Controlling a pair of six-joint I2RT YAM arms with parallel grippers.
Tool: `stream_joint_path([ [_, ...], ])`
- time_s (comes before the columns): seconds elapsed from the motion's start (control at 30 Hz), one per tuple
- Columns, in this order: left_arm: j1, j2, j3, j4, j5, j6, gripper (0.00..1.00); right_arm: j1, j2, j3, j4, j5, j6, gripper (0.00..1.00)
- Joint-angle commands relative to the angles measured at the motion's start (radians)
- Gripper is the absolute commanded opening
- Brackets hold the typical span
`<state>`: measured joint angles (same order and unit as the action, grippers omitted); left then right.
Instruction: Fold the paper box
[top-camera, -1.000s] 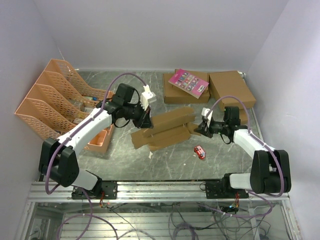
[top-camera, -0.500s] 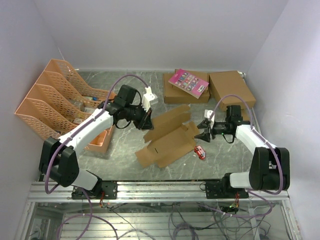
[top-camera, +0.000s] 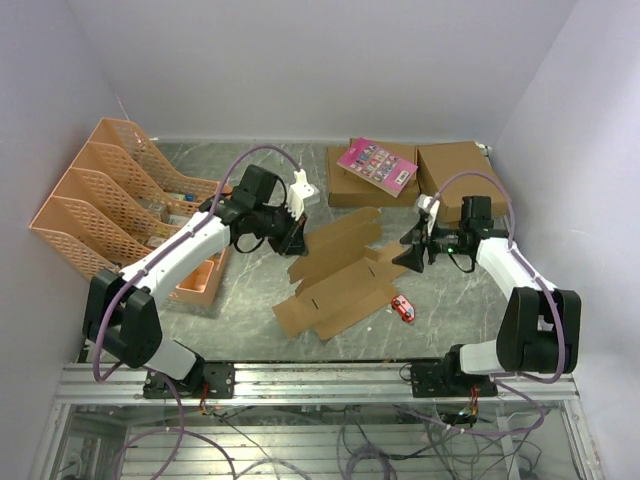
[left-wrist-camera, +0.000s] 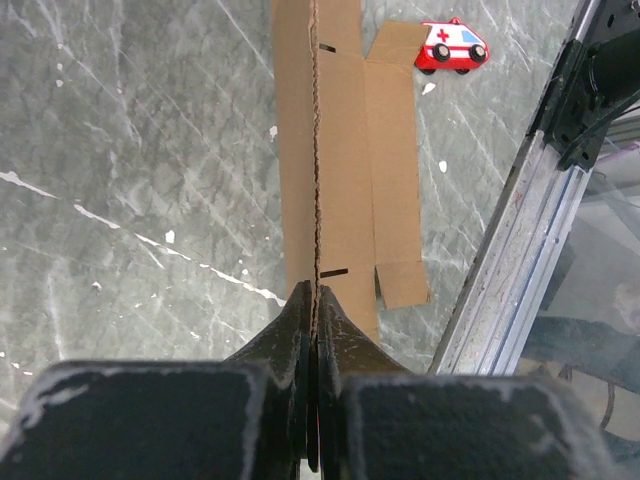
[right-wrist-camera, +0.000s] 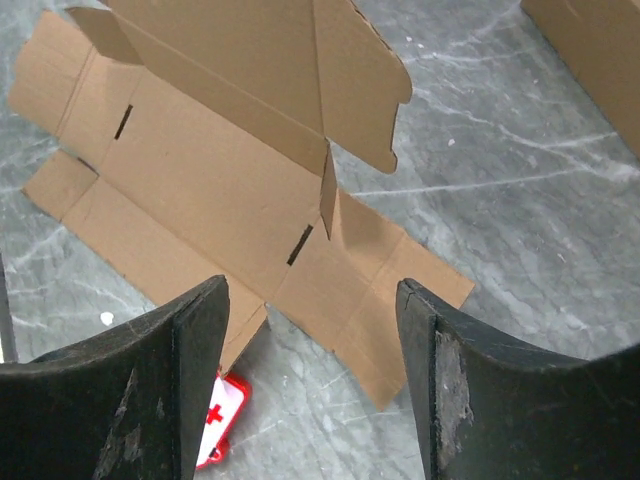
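Nearest to us on the grey marbled table (top-camera: 230, 320) lies a small red-and-white toy ambulance (top-camera: 401, 307), just off the near-right side of the cardboard. Beyond it we find the paper box (top-camera: 335, 285) in the middle of the table. It is opened out, with its near panels and flaps lying flat and its far long panel tilted up from the rest.

At the left end of that raised panel our left gripper (top-camera: 293, 237) has its fingers pressed together on the panel's edge. From the left wrist we see the sheet edge-on, running away from the pinch. At the right end our right gripper (top-camera: 410, 255) hangs over the side flaps with its fingers spread wide. They do not touch the cardboard.

At the far left stand orange file racks (top-camera: 100, 200). At the far edge lies a wide brown box (top-camera: 350, 185) bearing a pink booklet (top-camera: 377, 165), with a second wide box (top-camera: 462, 175) to its right.
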<state>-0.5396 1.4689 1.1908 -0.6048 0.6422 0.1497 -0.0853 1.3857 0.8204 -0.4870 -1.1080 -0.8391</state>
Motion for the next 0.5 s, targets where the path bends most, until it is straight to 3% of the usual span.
stream_joint_path([
  [0.0,-0.007,0.008,0.063,-0.031,-0.019,0.020,0.07,0.034,0.019,0.009,0.160,0.205,0.285,0.69],
  [0.2,-0.008,-0.005,0.069,-0.029,-0.007,0.041,0.07,0.028,0.155,0.053,0.140,0.339,0.318,0.78],
  [0.47,-0.008,-0.032,0.080,-0.037,0.028,0.082,0.07,0.027,0.270,0.125,0.122,0.243,0.298,0.75],
])
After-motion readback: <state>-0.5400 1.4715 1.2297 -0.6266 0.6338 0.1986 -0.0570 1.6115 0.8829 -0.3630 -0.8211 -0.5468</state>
